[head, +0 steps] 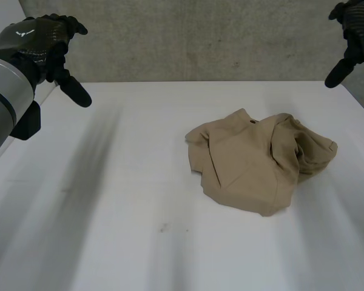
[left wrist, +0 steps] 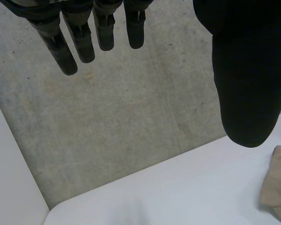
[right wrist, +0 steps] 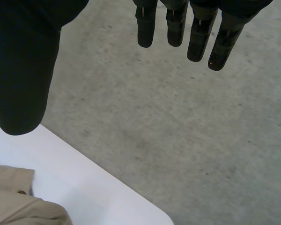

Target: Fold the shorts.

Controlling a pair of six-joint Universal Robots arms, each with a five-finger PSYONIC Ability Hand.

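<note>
The shorts [head: 261, 163] are tan and lie in a loose, crumpled heap on the white table [head: 109, 200], right of the middle. One flatter panel spreads toward the near side. The cloth on the right side is bunched into deeper folds. Nothing touches the shorts, and both hands are well apart from them.

The left hand [head: 39, 39] hangs raised above the far left part of the table, at the end of the grey left arm [head: 6, 97]. In the left wrist view its fingers [left wrist: 79, 42] reach out straight and side by side, with the thumb [left wrist: 246, 70] spread wide from them. The hand is open and holds nothing. Beyond the thumb tip, one edge of the shorts lies on the table.

The right hand [head: 358, 24] is raised over the far right corner, with one dark finger pointing down and inward. In the right wrist view its fingers [right wrist: 196, 33] are also straight and close together, and its thumb [right wrist: 23, 70] stands apart from them. This hand too is open and holds nothing. Part of the tan cloth lies on the table below the thumb.

A rough grey concrete surface [head: 200, 36] runs behind the far edge of the table, and both wrist views show it beyond the fingertips. A few small dark specks [head: 164, 228] mark the table nearer the camera, left of the shorts.
</note>
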